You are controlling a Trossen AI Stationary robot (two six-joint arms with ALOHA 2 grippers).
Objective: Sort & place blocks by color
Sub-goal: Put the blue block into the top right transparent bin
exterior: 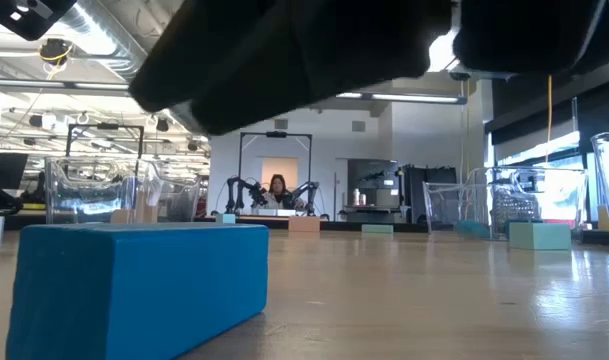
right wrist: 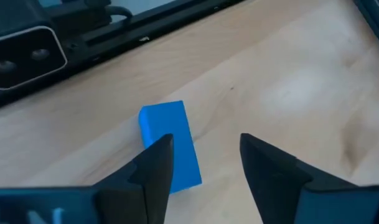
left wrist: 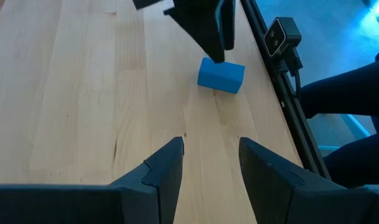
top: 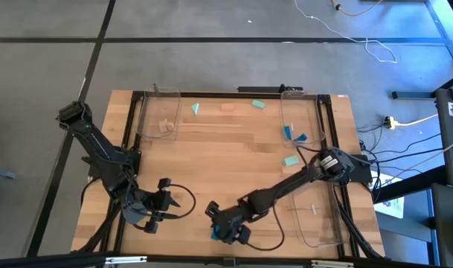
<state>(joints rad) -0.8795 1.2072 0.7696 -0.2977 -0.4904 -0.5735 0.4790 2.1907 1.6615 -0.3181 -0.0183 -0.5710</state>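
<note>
A blue block (right wrist: pixel 170 146) lies flat on the wood near the table's near edge, also seen in the high view (top: pixel 215 234), low view (exterior: pixel 134 285) and left wrist view (left wrist: pixel 221 74). My right gripper (right wrist: pixel 205 162) stands open just above it, slanting down. The block is beside and partly behind one finger (right wrist: pixel 153 163), not between the two. My left gripper (left wrist: pixel 211 162) is open with nothing between its fingers, hovering to the block's left (top: pixel 166 199). Mint blocks (top: pixel 290 161), (top: pixel 196 109), (top: pixel 258 104) and a tan block (top: pixel 227 107) lie on the table. My right gripper is open over the blue block, which rests on the table by its broad face. One finger (left wrist: pixel 213 37) comes down at the block's top edge (left wrist: pixel 209 61). I cannot tell whether it touches.
A clear tray (top: pixel 158 115) at the far left holds a tan block (top: pixel 165 126). A clear tray (top: pixel 315 112) at the far right holds blue blocks (top: pixel 287 132). Another clear tray (top: pixel 315 216) stands at the near right. A black frame rail (right wrist: pixel 114 34) with a camera runs along the near edge.
</note>
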